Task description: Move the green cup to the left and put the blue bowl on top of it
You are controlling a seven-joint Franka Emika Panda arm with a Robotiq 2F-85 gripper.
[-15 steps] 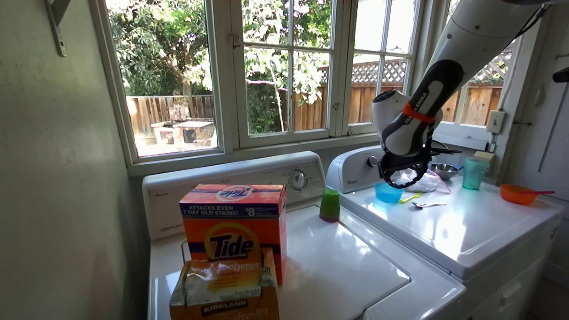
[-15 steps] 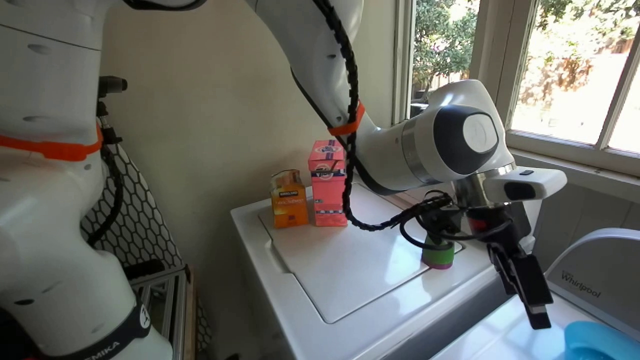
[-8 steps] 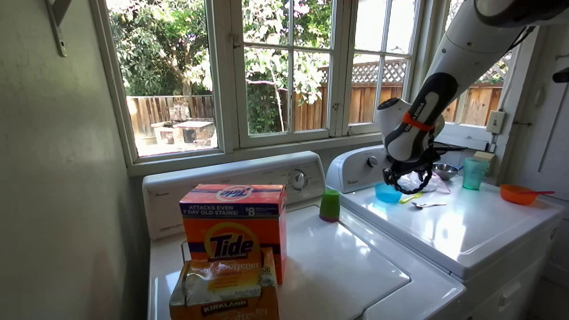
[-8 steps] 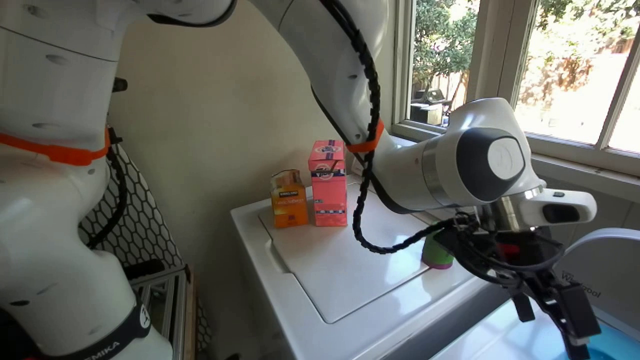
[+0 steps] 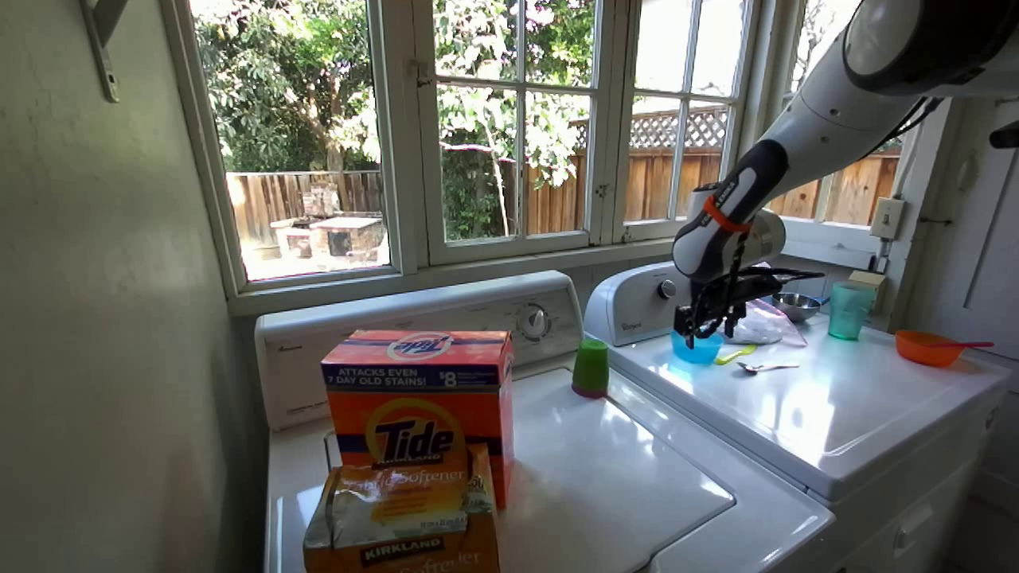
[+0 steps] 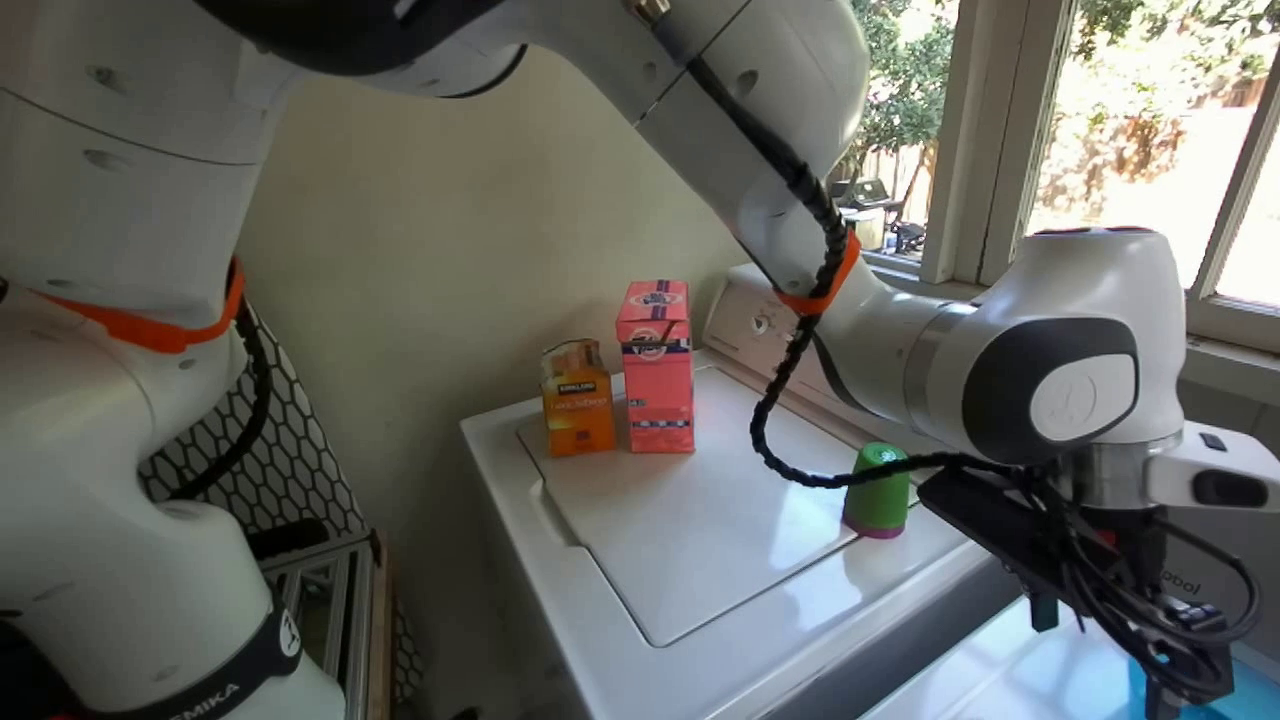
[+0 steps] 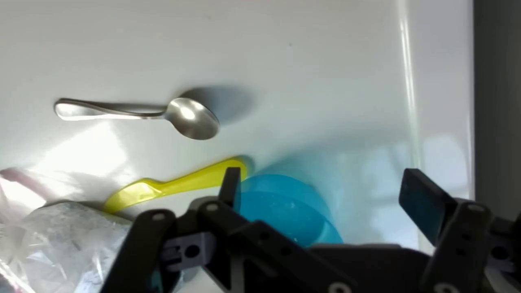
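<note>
Zero gripped: claw (image 7: 323,185) spread, lower right of wrist view, presumably so we can take blue bowl (image 7: 285,209); green cup (image 6: 876,505) sits inverted, probably to carry it.

Arm (image 5: 816,123) extended, its forearm (image 6: 715,160) sloping down to the wrist (image 6: 1110,285) in both exterior views. Gripper (image 7: 321,189) points downward below the wrist, jaws spread wide. In the wrist view the 2 fingers (image 7: 423,207) stand well apart, facing each other across the gap.
</note>
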